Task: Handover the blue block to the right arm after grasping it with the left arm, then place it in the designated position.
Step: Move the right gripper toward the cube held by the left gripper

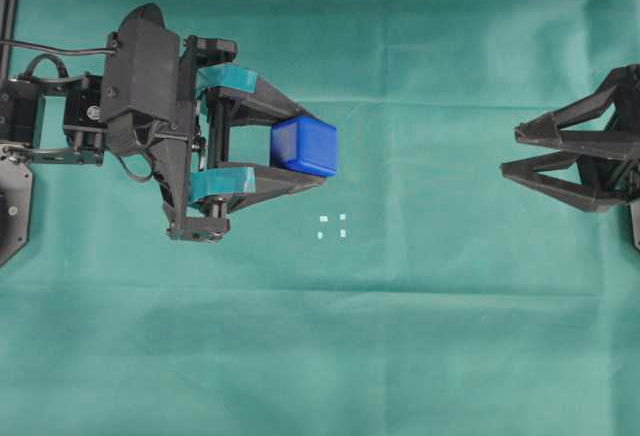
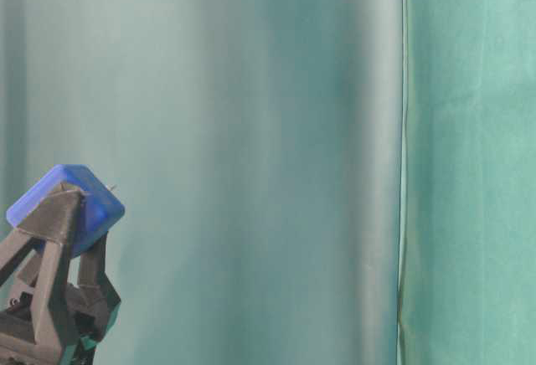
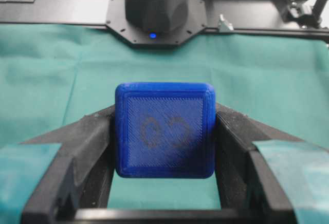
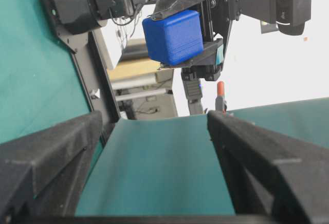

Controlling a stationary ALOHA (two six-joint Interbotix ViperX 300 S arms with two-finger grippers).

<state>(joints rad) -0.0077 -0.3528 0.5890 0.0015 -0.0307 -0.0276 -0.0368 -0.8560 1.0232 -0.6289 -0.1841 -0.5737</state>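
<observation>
From overhead, the left arm (image 1: 140, 86) reaches in from the left edge over the green cloth (image 1: 320, 356), and the left gripper (image 1: 305, 148) pinches the blue block (image 1: 304, 145) between its teal-banded fingers (image 1: 225, 78). The designated position (image 1: 332, 226), four tiny white marks, lies on the cloth just below and to the right of the block; only this view shows it. The right gripper (image 1: 508, 151) sits well apart at the right edge, jaws spread, nothing between them.

The table-level view shows what overhead cannot: the block (image 2: 79, 202) is held up in the air, tilted on a corner, above the dark fingers (image 2: 54, 214) against the green backdrop (image 2: 251, 131).

The left wrist view gives the block (image 3: 164, 129) face on, clamped on both sides, with a faint dark 8-like mark lying sideways on it. The base of the opposite arm (image 3: 157, 5) stands beyond the cloth.

The right wrist view looks between its own spread black fingers (image 4: 46, 152) toward the block (image 4: 174, 36), gripped high in the taped jaws of the left gripper (image 4: 185, 34), well apart from the right fingers
</observation>
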